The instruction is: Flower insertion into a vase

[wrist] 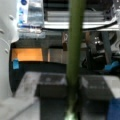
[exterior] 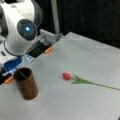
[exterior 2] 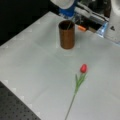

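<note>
Vase [exterior: 26,85] stands upright near the table's [exterior: 82,52] edge, at a front view's lower left, close under the white arm [exterior: 22,27]; in a front view [exterior 2: 66,35] it sits toward the top, just in front of the robot's base. A thin stem [exterior: 21,73] leans inside its mouth, also seen in a front view [exterior 2: 68,25]. A red tulip [exterior: 85,80] lies flat on the table, well apart from the vase, bloom pointing toward it.

The gripper [wrist: 71,87] shows closest in the wrist view, where a green stem [wrist: 75,50] runs straight up the middle with a dark finger [wrist: 50,86] pressed against it on each side, so the pincer looks narrowed onto that stem. I judge this is the same stem that reaches into the vase.

To do this well, the stem should stay near upright and centred over the mouth, so it does not push on the rim and tip the vase.

Room is tight behind the vase, with the robot base and orange tabs [exterior: 48,50] close by. Open table lies toward the tulip; a dark perforated board [exterior 2: 15,107] borders the table's edge at a front view's lower left
</note>
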Robot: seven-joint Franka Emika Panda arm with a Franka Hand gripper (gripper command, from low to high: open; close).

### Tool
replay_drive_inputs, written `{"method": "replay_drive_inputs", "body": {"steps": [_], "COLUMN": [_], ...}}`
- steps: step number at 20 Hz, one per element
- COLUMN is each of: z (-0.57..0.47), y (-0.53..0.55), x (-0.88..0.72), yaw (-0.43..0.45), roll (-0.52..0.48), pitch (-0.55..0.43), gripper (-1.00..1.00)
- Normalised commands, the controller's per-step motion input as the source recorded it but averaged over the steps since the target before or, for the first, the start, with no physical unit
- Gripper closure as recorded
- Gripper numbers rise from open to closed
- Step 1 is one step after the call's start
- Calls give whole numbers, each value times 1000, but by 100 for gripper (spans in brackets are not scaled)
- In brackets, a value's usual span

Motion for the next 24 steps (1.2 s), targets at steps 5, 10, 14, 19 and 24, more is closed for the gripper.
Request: {"method": "replay_drive_inputs", "body": {"steps": [5,10,14,19,24], "z": [-182,-87,39,86,138], "y": [16,18,6,28,110], "x": [396,416,469,513,500], "yaw": [-150,-148,-125,-93,-4], "roll": [-9,30,38,86,161], "pitch": [55,78,119,114,-71], "gripper": [-100,-100,-100,-100,-100]}}
